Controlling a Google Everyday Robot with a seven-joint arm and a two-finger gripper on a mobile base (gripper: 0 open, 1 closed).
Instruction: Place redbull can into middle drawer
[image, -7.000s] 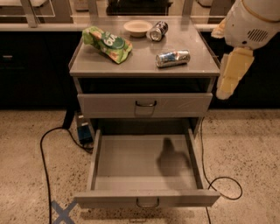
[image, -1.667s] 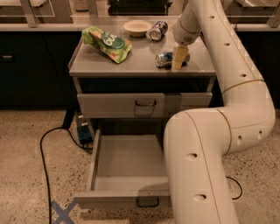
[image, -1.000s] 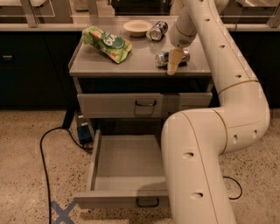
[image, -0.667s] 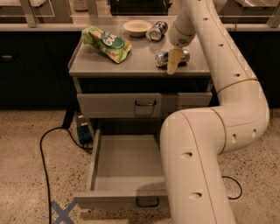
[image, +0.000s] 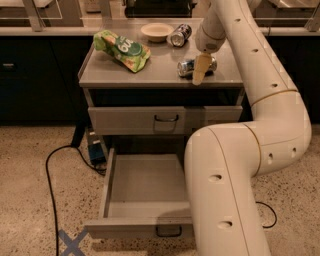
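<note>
On bench left: green snack bag, then bowl, dark can. Below, middle drawer pulled open, can not in it yet. Redbull can lies on its side, bench right, unlifted. End effector down against the can; grip state cannot be told. Left to do: lift, carry, drop in the drawer.

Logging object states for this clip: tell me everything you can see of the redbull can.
Slim, shiny silver metal with blue patches, the redbull can lies on its side on the cabinet top, near its right front, lengthwise left to right. The gripper sits at its middle, hiding part of it.
</note>
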